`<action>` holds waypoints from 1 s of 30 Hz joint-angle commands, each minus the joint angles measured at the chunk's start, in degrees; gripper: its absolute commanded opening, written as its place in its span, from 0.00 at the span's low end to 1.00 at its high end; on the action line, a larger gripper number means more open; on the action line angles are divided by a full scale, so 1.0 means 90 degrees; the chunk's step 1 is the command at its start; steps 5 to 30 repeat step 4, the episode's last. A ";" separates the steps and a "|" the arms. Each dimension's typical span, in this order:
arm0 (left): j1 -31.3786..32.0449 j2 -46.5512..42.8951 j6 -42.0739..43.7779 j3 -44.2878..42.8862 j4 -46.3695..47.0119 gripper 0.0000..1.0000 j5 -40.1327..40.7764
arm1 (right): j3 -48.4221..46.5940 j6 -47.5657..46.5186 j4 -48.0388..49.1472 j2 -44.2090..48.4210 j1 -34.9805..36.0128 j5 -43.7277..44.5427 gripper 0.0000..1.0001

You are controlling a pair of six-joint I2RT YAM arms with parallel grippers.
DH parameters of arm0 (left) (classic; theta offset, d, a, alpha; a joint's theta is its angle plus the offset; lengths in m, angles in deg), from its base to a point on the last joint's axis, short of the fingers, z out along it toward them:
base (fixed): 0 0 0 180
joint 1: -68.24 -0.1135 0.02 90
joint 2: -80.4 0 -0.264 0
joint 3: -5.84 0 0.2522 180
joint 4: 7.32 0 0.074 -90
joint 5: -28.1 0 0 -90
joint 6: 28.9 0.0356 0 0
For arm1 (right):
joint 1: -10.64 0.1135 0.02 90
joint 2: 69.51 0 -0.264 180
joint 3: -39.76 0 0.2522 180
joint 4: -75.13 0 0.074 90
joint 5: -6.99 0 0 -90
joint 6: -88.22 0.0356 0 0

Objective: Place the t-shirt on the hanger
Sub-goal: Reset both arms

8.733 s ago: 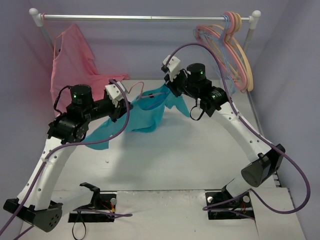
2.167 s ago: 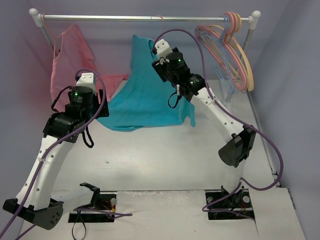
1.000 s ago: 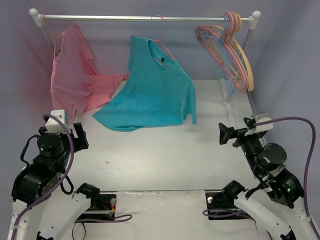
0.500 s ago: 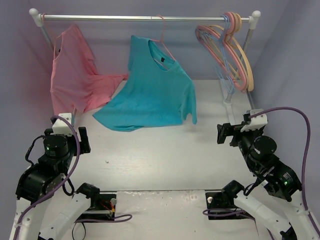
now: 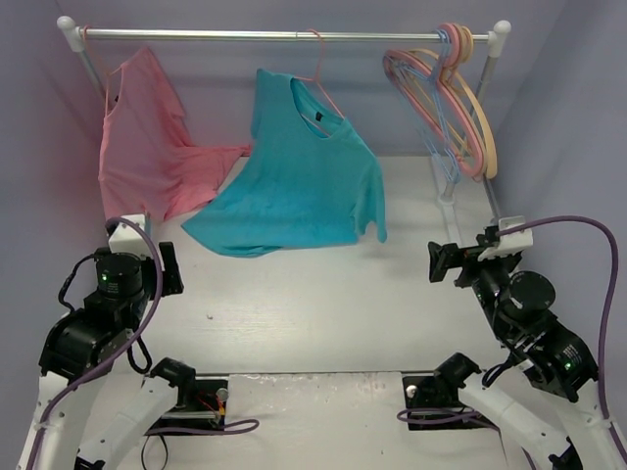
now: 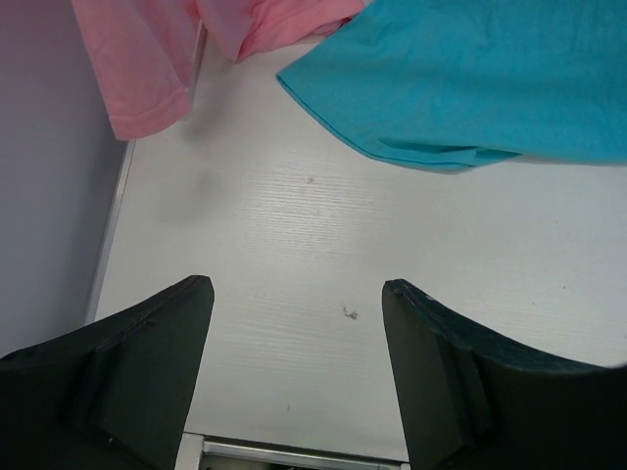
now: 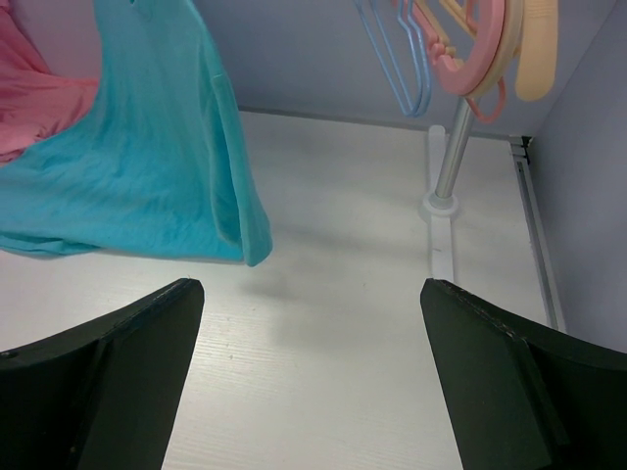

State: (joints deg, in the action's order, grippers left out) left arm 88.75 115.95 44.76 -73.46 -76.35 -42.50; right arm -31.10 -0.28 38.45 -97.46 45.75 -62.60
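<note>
two spread, empty tools, left gripper [image 6: 296, 289] and right gripper [image 7: 312, 286]; teal cloth t-shirt [image 5: 294, 166] hangs on thin pink wire hanger [image 5: 318, 61], well ahead between them.

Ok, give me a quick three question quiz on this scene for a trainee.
1. True or false: the teal t-shirt hangs on a hanger from the rail.
2. The left tool holds: A the t-shirt, B a hanger, C nothing.
3. Fill in: the garment at the rail's left end is ____.
Key: 1 true; 2 C; 3 pink.
</note>
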 commanded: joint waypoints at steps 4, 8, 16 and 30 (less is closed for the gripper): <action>-0.0043 0.0356 -0.0274 -0.0208 0.0242 0.70 -0.0085 | -0.0276 -0.0303 0.0759 -0.0176 -0.0005 -0.0040 1.00; -0.0043 0.0356 -0.0274 -0.0208 0.0242 0.70 -0.0085 | -0.0276 -0.0303 0.0759 -0.0176 -0.0005 -0.0040 1.00; -0.0043 0.0356 -0.0274 -0.0208 0.0242 0.70 -0.0085 | -0.0276 -0.0303 0.0759 -0.0176 -0.0005 -0.0040 1.00; -0.0043 0.0356 -0.0274 -0.0208 0.0242 0.70 -0.0085 | -0.0276 -0.0303 0.0759 -0.0176 -0.0005 -0.0040 1.00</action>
